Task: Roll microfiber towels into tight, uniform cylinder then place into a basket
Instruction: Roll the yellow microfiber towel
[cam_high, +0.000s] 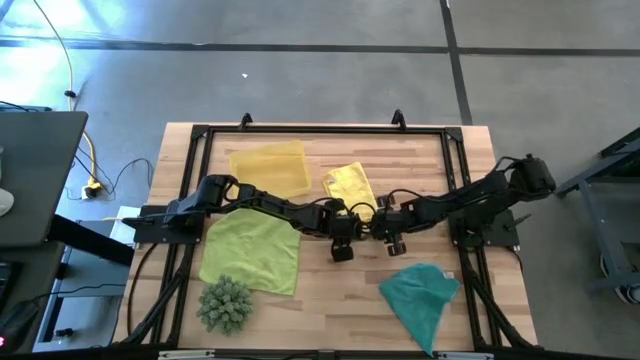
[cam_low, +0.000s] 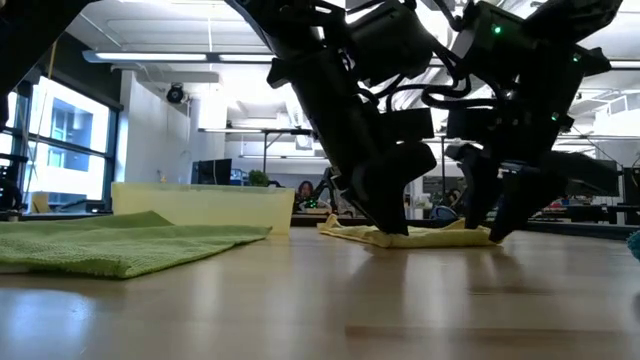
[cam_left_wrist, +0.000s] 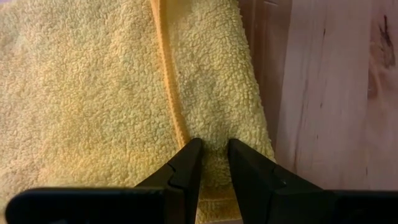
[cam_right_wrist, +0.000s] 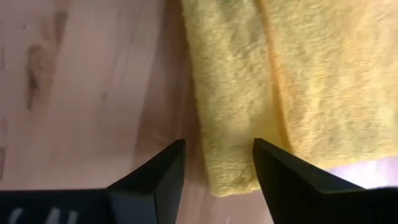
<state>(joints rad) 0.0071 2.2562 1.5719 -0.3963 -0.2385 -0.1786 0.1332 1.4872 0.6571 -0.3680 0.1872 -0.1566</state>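
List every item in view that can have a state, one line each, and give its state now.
yellow towel: folded flat, not rolled, on the table
lime green towel: spread flat
teal towel: crumpled, near the table's front edge
basket: on the table, no towel in it
left pincer: pinching the yellow towel's edge
right pincer: open, straddling the yellow towel's edge
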